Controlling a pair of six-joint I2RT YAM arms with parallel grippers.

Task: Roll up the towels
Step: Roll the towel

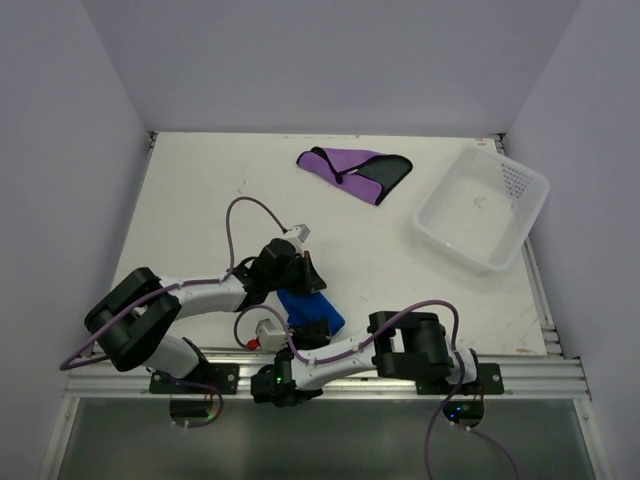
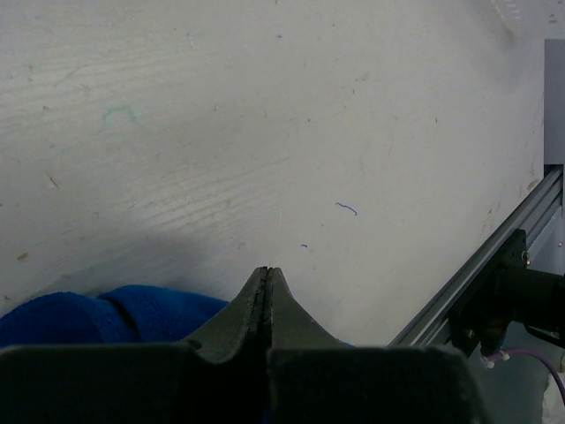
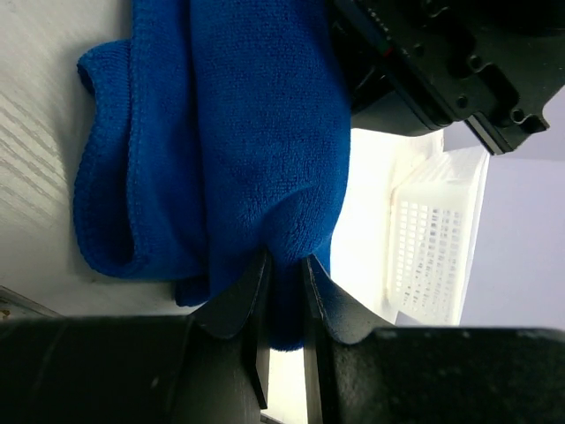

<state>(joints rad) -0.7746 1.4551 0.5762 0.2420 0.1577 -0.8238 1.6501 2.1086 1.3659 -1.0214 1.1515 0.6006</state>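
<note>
Where it lies, the blue towel (image 1: 305, 308) runs diagonally.

The near towel (image 1: 312, 310) is lying on the table (image 1: 200, 200) just beside the left gripper (image 1: 306, 272), on its base side, with a fold sitting between the jaws of the right gripper (image 3: 284, 265). The far towel (image 1: 350, 170) is lying well beyond the left gripper; the basket (image 1: 480, 205) is sitting off to that towel's right, far ahead of the right gripper.

The blue towel (image 3: 238, 132) is plain, the purple towel (image 1: 340, 165) dark-trimmed (one section black), the basket (image 1: 455, 248) perforated white.
</note>
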